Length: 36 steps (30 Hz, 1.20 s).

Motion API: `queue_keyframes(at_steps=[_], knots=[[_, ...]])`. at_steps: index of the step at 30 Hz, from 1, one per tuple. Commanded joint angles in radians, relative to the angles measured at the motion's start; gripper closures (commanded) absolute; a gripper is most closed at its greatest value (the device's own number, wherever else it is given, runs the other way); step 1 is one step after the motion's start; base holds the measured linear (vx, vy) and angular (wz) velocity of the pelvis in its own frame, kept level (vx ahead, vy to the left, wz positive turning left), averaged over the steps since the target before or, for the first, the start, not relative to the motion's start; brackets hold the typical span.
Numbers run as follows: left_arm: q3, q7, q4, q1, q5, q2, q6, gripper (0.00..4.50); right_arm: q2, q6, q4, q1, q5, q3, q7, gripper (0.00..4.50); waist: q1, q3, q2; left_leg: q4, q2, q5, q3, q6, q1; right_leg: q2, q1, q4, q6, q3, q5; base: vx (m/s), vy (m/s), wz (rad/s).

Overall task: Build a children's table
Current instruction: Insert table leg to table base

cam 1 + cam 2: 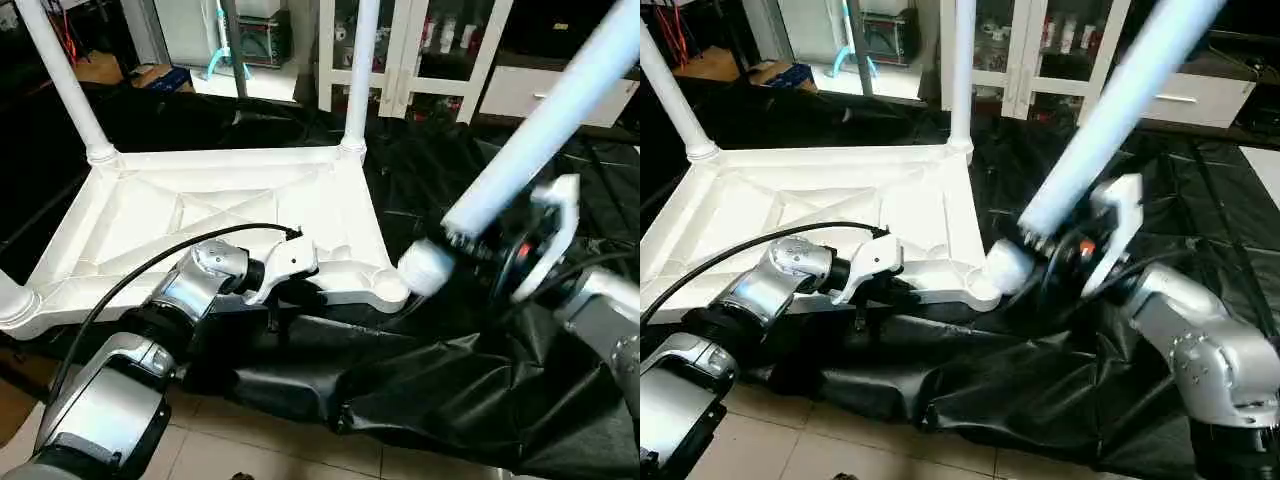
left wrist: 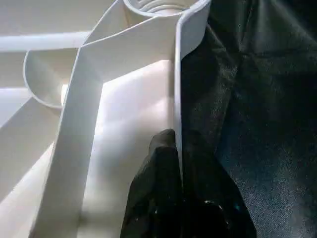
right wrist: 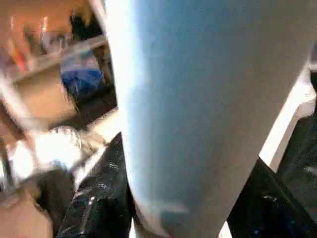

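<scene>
With top (image 1: pixel 200 215) upturned on black sheet (image 1: pixel 450 400), near rim pinched by left gripper (image 2: pixel 178 163).
Right gripper (image 1: pixel 500 255) clamped round tilted fourth leg (image 1: pixel 545 125); thick end just beside near-right socket (image 1: pixel 385 290); three legs upright.

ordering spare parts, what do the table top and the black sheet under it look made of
Table top: looks like moulded white plastic, semi-gloss; ribs and round corner sockets are formed in one piece.
Black sheet: probably thin plastic film or coated fabric; it wrinkles, folds and shines.
</scene>
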Motion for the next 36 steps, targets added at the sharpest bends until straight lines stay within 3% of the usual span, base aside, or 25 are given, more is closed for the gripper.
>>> queue_keyframes(at_steps=[1, 2, 3, 4, 6, 7, 9, 10, 11, 12, 13, 15, 21, 29, 31, 33, 36], knots=[[-0.031, -0.011, -0.024, 0.063, 0.038, 0.027, 0.014, 4.49, 0.015, 0.142, 0.089, -0.008, 0.239, -0.077, -0.137, 2.65, 0.003, -0.053, -0.005, -0.09, 0.002, -0.191, 0.007, 0.018, 0.023, -0.004, 0.043, -0.059, -0.311, 0.001, -0.033, 0.0, 0.0, 0.0], [-0.031, -0.011, -0.024, 0.063, 0.038, 0.027, 0.014, 4.49, 0.015, 0.142, 0.089, -0.008, 0.239, -0.077, -0.137, 2.65, 0.003, -0.053, -0.001, -0.089, 0.0, -0.196, 0.01, 0.011, 0.026, -0.004, 0.041, -0.062, -0.311, 0.002, -0.041, 0.0, 0.0, 0.0], [-0.031, -0.012, -0.026, 0.065, 0.038, 0.028, 0.014, 4.49, 0.016, 0.144, 0.092, -0.009, 0.252, -0.08, -0.143, 2.65, 0.004, -0.056, -0.007, -0.088, -0.001, -0.186, 0.014, 0.007, 0.026, -0.001, 0.042, -0.063, -0.305, 0.002, -0.03, 0.0, 0.0, 0.0], [-0.025, -0.023, -0.09, 0.105, 0.03, 0.045, 0.032, 4.49, 0.01, 0.156, 0.125, 0.006, 0.467, -0.094, -0.184, 2.65, 0.004, -0.054, -0.015, -0.088, -0.002, -0.169, 0.015, 0.012, 0.024, -0.002, 0.044, -0.063, -0.303, 0.003, -0.016, 0.0, 0.0, 0.0], [-0.018, -0.031, -0.186, 0.159, 0.02, 0.07, 0.068, 4.49, -0.01, 0.142, 0.121, 0.038, 0.681, -0.092, -0.165, 2.65, 0.01, -0.058, -0.007, -0.088, 0.005, -0.123, 0.013, 0.052, 0.021, -0.008, 0.052, -0.055, -0.303, 0.005, 0.056, 0.0, 0.0, 0.0], [-0.018, -0.031, -0.186, 0.159, 0.02, 0.07, 0.068, 4.49, -0.01, 0.142, 0.121, 0.038, 0.681, -0.092, -0.165, 2.65, 0.009, -0.057, -0.008, -0.086, 0.002, -0.112, 0.015, 0.061, 0.02, -0.002, 0.05, -0.055, -0.299, 0.003, 0.067, 0.0, 0.0, 0.0], [-0.012, -0.033, -0.277, 0.211, 0.008, 0.09, 0.105, 4.49, -0.005, 0.175, 0.124, 0.051, 0.825, -0.129, -0.159, 2.65, 0.011, -0.056, -0.013, -0.085, 0.001, -0.09, 0.019, 0.079, 0.021, -0.001, 0.047, -0.054, -0.302, 0.004, 0.072, 0.0, 0.0, 0.0], [-0.012, -0.033, -0.277, 0.211, 0.008, 0.09, 0.105, 4.49, -0.005, 0.175, 0.124, 0.051, 0.825, -0.129, -0.159, 2.65, 0.011, -0.055, -0.011, -0.086, 0.002, -0.09, 0.018, 0.082, 0.019, 0.0, 0.046, -0.055, -0.302, 0.003, 0.063, 0.0, 0.0, 0.0], [-0.01, -0.03, -0.321, 0.235, 0.003, 0.099, 0.124, 4.49, -0.006, 0.197, 0.124, 0.052, 0.871, -0.142, -0.151, 2.65, 0.011, -0.053, -0.01, -0.087, 0.003, -0.102, 0.021, 0.079, 0.023, 0.0, 0.041, -0.059, -0.3, 0.002, 0.027, 0.0, 0.0, 0.0], [-0.006, -0.024, -0.382, 0.27, -0.003, 0.112, 0.153, 4.49, -0.01, 0.22, 0.119, 0.055, 0.943, -0.157, -0.145, 2.65, 0.01, -0.05, -0.02, -0.09, 0.004, -0.109, 0.021, 0.078, 0.02, 0.001, 0.042, -0.062, -0.295, 0.002, 0.001, 0.0, 0.0, 0.0], [-0.004, -0.021, -0.41, 0.287, -0.005, 0.117, 0.169, 4.49, -0.014, 0.231, 0.115, 0.056, 0.976, -0.162, -0.139, 2.65, 0.011, -0.05, -0.016, -0.091, 0.005, -0.112, 0.018, 0.075, 0.02, -0.001, 0.043, -0.06, -0.294, 0.001, -0.013, 0.0, 0.0, 0.0], [0.002, -0.014, -0.468, 0.318, -0.006, 0.126, 0.204, 4.49, -0.012, 0.251, 0.111, 0.051, 1.006, -0.175, -0.127, 2.65, 0.009, -0.046, -0.015, -0.094, 0.006, -0.131, 0.02, 0.066, 0.023, 0.0, 0.036, -0.068, -0.279, 0.001, -0.072, 0.0, 0.0, 0.0], [0.017, 0.004, -0.541, 0.362, -0.013, 0.132, 0.253, 4.49, 0.011, 0.275, 0.109, 0.026, 1.007, -0.207, -0.065, 2.65, 0.007, -0.041, -0.015, -0.102, 0.005, -0.175, 0.019, 0.025, 0.02, 0.0, 0.028, -0.077, -0.238, 0.002, -0.17, 0.0, 0.0, 0.0], [0.018, 0.029, -0.63, 0.4, -0.005, 0.13, 0.319, 4.49, 0.033, 0.292, 0.12, 0.009, 1.007, -0.245, -0.079, 2.65, 0.011, -0.046, -0.013, -0.099, 0.001, -0.11, 0.021, 0.031, 0.02, 0.003, 0.031, -0.072, -0.24, 0.001, -0.078, 0.0, 0.0, 0.0], [0.019, 0.034, -0.635, 0.401, -0.005, 0.13, 0.32, 4.49, 0.033, 0.273, 0.114, 0.013, 1.007, -0.242, -0.106, 2.65, 0.011, -0.046, -0.013, -0.099, 0.001, -0.103, 0.021, 0.034, 0.02, 0.002, 0.031, -0.072, -0.24, 0.001, -0.073, 0.0, 0.0, 0.0], [0.018, 0.041, -0.639, 0.402, -0.003, 0.13, 0.324, 4.49, 0.02, 0.168, 0.096, 0.024, 1.003, -0.21, -0.228, 2.65, 0.012, -0.044, -0.011, -0.1, 0.003, -0.098, 0.022, 0.025, 0.023, 0.002, 0.028, -0.074, -0.233, 0.002, -0.077, 0.0, 0.0, 0.0], [0.018, 0.046, -0.648, 0.405, 0.0, 0.129, 0.333, 4.49, 0.084, 0.032, 0.17, -0.004, 0.966, -0.207, -0.452, 2.65, 0.008, -0.042, -0.01, -0.104, 0.001, -0.126, 0.023, -0.005, 0.025, 0.003, 0.023, -0.079, -0.215, 0.002, -0.128, 0.0, 0.0, 0.0]])
